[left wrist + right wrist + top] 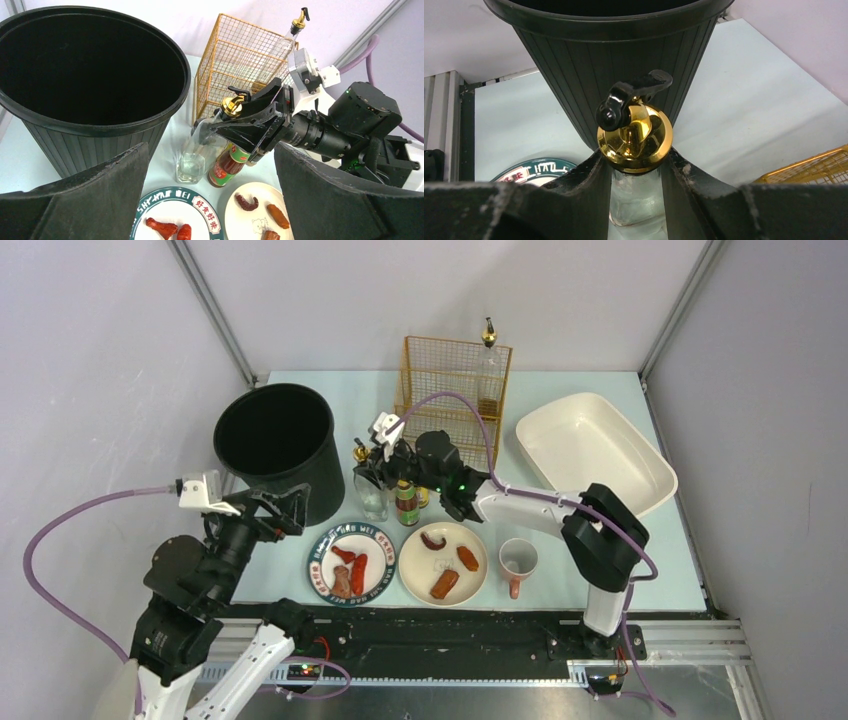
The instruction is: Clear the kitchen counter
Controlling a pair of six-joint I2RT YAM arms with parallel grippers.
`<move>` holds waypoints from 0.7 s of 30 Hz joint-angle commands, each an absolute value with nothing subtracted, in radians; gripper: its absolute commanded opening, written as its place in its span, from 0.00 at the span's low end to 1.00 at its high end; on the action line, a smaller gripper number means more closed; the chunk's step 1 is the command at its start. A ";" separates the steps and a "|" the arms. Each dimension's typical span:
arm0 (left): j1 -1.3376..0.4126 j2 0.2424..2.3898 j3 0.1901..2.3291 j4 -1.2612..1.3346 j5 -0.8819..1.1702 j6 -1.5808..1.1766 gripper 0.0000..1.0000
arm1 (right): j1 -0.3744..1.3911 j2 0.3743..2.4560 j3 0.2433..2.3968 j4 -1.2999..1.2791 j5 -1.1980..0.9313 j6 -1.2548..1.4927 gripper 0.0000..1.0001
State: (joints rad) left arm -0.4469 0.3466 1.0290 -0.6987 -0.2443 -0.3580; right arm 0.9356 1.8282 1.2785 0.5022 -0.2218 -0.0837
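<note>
My right gripper [372, 472] is shut on the neck of a clear glass bottle [370, 498] with a gold pourer [635, 135], just under the pourer [636, 190]. The bottle [197, 155] leans a little, with its base at the mint-green kitchen counter [660, 560]. A red sauce bottle [406, 505] with a green label stands right beside it [227, 167]. My left gripper [285, 510] is open and empty [210, 150], in the air by the black bin [272, 445], above the green-rimmed plate [318, 565].
The green-rimmed plate holds red food pieces; a white plate [410, 575] holds several food pieces. A pink mug [518, 562] stands to its right. An orange wire basket [455, 380] holding another bottle [489, 340] and a white tub [595, 450] are at the back.
</note>
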 commanded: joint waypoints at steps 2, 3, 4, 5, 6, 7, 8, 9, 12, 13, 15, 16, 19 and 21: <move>-0.449 0.366 1.057 -0.683 -0.261 -0.351 0.98 | 0.955 1.705 1.327 0.569 -0.192 -0.122 0.00; -0.449 0.368 1.058 -0.683 -0.261 -0.351 0.98 | 0.958 1.697 1.326 0.573 -0.191 -0.123 0.00; -0.450 0.368 1.059 -0.683 -0.262 -0.352 0.98 | 0.960 1.683 1.325 0.577 -0.190 -0.126 0.00; -0.450 0.370 1.060 -0.683 -0.261 -0.351 0.98 | 0.964 1.675 1.327 0.582 -0.188 -0.127 0.00; -0.450 0.370 1.061 -0.683 -0.260 -0.352 0.98 | 0.967 1.661 1.327 0.584 -0.187 -0.130 0.00; -0.449 0.372 1.061 -0.683 -0.261 -0.352 0.98 | 0.969 1.655 1.328 0.589 -0.185 -0.131 0.00; -0.449 0.372 1.061 -0.684 -0.261 -0.352 0.98 | 0.971 1.642 1.331 0.587 -0.183 -0.132 0.00; -0.449 0.372 1.061 -0.683 -0.262 -0.352 0.98 | 0.975 1.636 1.334 0.581 -0.178 -0.132 0.00; -0.451 0.372 1.063 -0.683 -0.261 -0.352 0.98 | 0.982 1.608 1.353 0.570 -0.171 -0.138 0.00; -0.450 0.372 1.063 -0.683 -0.261 -0.352 0.98 | 0.986 1.595 1.357 0.565 -0.164 -0.147 0.00; -0.449 0.371 1.065 -0.683 -0.260 -0.353 0.98 | 0.995 1.576 1.374 0.554 -0.155 -0.161 0.00; -0.450 0.371 1.066 -0.683 -0.261 -0.353 0.98 | 0.997 1.568 1.390 0.542 -0.151 -0.165 0.00; -0.450 0.369 1.067 -0.683 -0.264 -0.351 0.98 | 1.014 1.540 1.427 0.516 -0.125 -0.201 0.00; -0.450 0.369 1.068 -0.683 -0.265 -0.351 0.98 | 1.018 1.529 1.489 0.476 -0.110 -0.222 0.00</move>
